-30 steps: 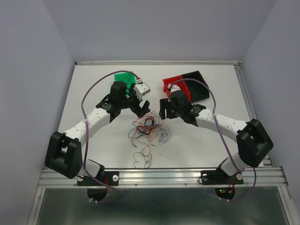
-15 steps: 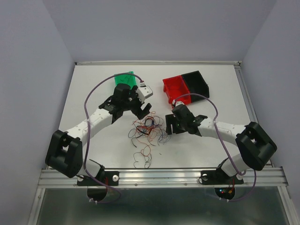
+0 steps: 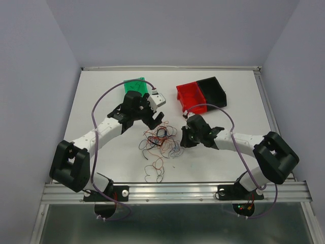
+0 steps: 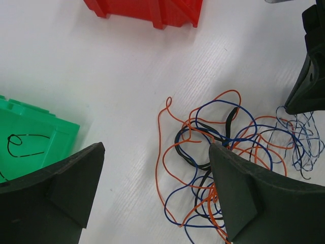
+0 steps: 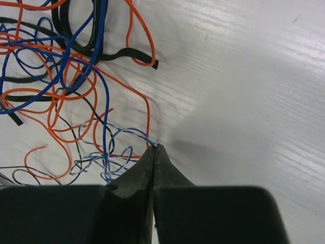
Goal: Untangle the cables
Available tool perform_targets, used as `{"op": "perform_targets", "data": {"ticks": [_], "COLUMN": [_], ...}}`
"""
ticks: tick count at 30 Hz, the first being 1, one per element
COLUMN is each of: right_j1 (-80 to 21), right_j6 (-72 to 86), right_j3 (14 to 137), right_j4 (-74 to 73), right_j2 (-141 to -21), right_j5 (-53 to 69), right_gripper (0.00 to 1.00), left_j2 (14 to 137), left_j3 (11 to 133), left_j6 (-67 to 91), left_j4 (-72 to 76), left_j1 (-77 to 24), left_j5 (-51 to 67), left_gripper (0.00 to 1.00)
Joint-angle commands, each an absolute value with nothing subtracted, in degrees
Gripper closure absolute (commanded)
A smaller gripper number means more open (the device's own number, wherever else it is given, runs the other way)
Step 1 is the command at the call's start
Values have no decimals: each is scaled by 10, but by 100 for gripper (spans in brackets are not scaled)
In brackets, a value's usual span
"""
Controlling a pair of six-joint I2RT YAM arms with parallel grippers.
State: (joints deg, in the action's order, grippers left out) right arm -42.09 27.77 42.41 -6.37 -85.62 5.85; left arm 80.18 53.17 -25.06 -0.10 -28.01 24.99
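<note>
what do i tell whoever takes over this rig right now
Left tool: open, above the tangle's edge, holding nothing.
Right tool: shut on a thin blue strand at the tangle's side, it seems.
Cables: one knot mid-table; loose strands nearer the bases.
Done: a black strand lies in the green bin.
Left: nearly all the untangling.

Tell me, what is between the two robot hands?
The tangled cables lie between the left gripper and the right gripper. The top view shows this best.
</note>
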Motion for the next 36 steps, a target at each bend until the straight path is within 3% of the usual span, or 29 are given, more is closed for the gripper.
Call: {"op": "perform_targets", "data": {"ticks": [1, 12, 22, 29, 36], "right_j1": [-425, -426, -425, -425, -426], "right_j6": [279, 281, 273, 255, 252], "right_j3": [410, 452, 505, 658, 785], "right_j4": [-25, -82, -139, -150, -163], "right_j2": [-827, -642, -609, -588, -617], "right_j5": [91, 66, -5, -105, -91], "right_gripper": [99, 99, 99, 99, 99], "left_j2": [797, 764, 738, 693, 657], "left_j3": [534, 516, 504, 475, 442], "left_j6": [-259, -260, -262, -259, -255], "left_j4": [6, 28, 40, 73, 113], "left_j1": [-280, -279, -279, -279, -277], "left_j5": [252, 258, 284, 307, 334], "left_gripper": [5, 6, 6, 5, 4]}}
